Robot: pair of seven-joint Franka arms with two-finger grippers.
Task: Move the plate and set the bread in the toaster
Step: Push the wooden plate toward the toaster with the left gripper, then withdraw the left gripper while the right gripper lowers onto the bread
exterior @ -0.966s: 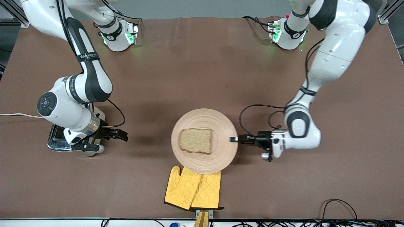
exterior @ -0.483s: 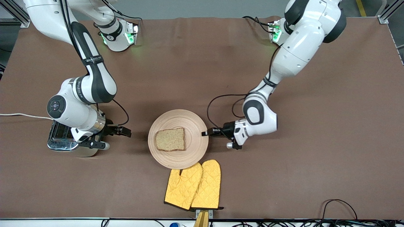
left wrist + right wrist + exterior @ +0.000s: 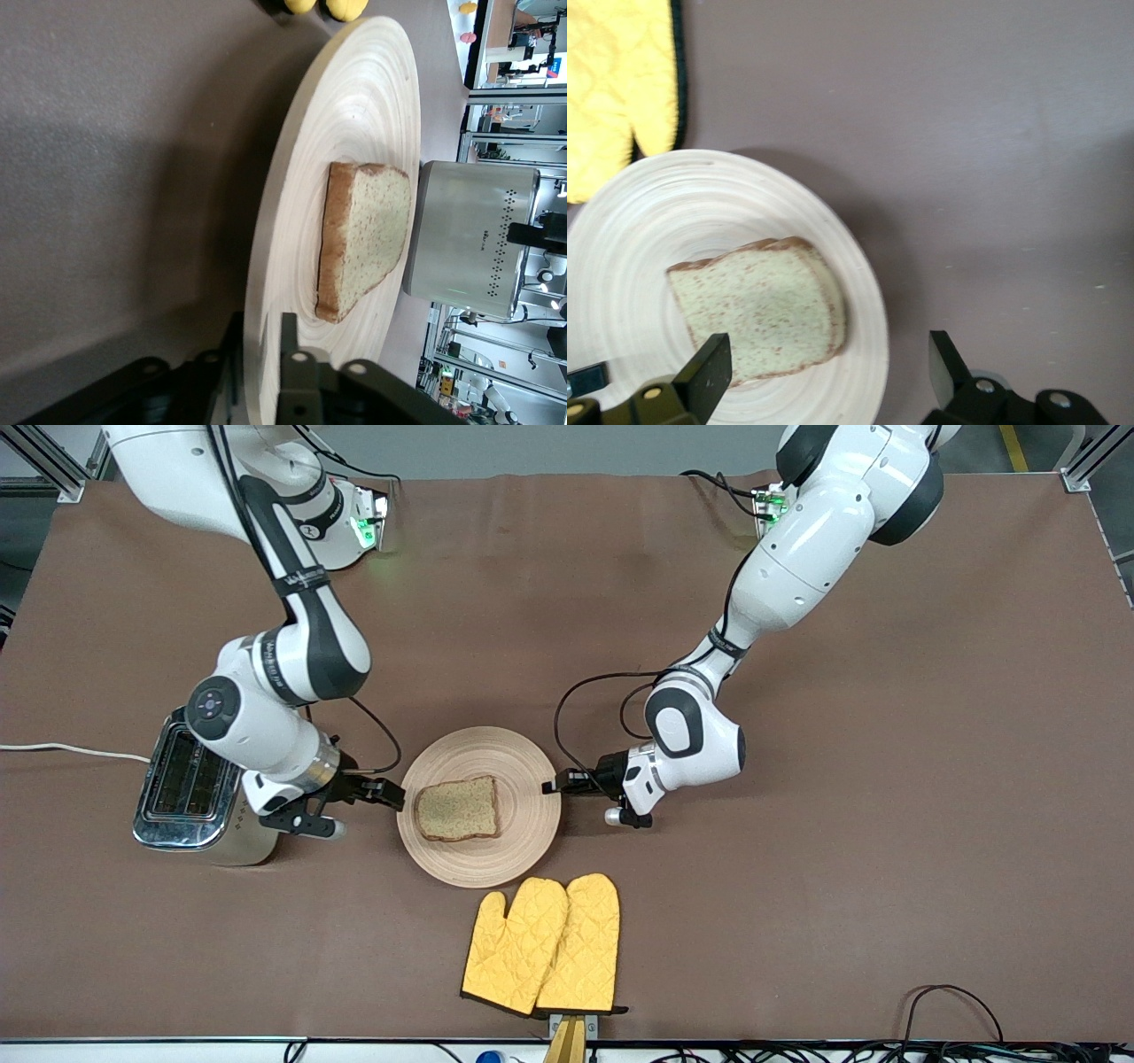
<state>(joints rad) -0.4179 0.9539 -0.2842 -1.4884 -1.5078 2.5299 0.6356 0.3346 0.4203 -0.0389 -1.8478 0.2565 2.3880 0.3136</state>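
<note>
Two Franka arms are working at either edge of a wooden plate point(image 3: 478, 807) carrying one slice of bread point(image 3: 456, 809).

The left gripper point(image 3: 555, 783) is straddling the plate's rim, its fingers point(image 3: 299, 376) either side of it, though whether they are pinching it cannot be told. The right gripper point(image 3: 390, 795), jaws spread wide, is hanging just beside the plate's rim at the toaster's point(image 3: 190, 790) end. Yellow oven mitts point(image 3: 542, 945) are lying nearer the camera.

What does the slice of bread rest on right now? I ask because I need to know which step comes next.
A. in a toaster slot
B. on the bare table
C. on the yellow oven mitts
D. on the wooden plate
D: the bread lies flat on the plate, with the toaster standing toward the right arm's end and the mitts nearer the camera.
</note>
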